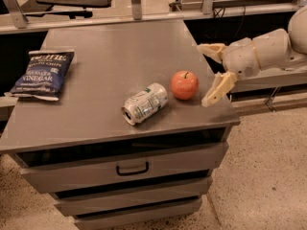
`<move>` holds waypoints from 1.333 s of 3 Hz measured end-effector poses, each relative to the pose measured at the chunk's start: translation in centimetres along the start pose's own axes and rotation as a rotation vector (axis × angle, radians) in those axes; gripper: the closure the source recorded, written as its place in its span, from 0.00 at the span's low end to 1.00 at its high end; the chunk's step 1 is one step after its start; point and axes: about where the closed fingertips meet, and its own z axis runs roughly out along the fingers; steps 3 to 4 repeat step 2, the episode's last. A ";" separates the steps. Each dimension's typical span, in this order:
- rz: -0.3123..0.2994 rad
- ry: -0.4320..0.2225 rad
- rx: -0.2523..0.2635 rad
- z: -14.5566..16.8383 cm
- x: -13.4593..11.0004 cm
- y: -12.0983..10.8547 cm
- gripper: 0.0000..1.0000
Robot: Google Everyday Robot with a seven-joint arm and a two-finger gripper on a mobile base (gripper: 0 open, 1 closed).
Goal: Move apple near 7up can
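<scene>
The orange-red apple (pixel 184 85) sits upright on the grey cabinet top (pixel 105 61), just right of the silver-white 7up can (pixel 145 103), which lies on its side. A small gap separates apple and can. My gripper (pixel 209 74) is to the right of the apple, near the cabinet's right edge. It is open and empty. One cream finger (pixel 211 50) points left behind the apple, the other finger (pixel 218 88) points down beside it. Neither touches the apple.
A dark blue chip bag (pixel 42 74) lies at the left side of the cabinet top. The cabinet has drawers (pixel 132 167) below its front edge. A shelf and railing run behind it. Speckled floor (pixel 268 176) lies to the right.
</scene>
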 end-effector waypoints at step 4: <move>0.019 0.005 0.188 -6.5 1.0 -1.9 0.00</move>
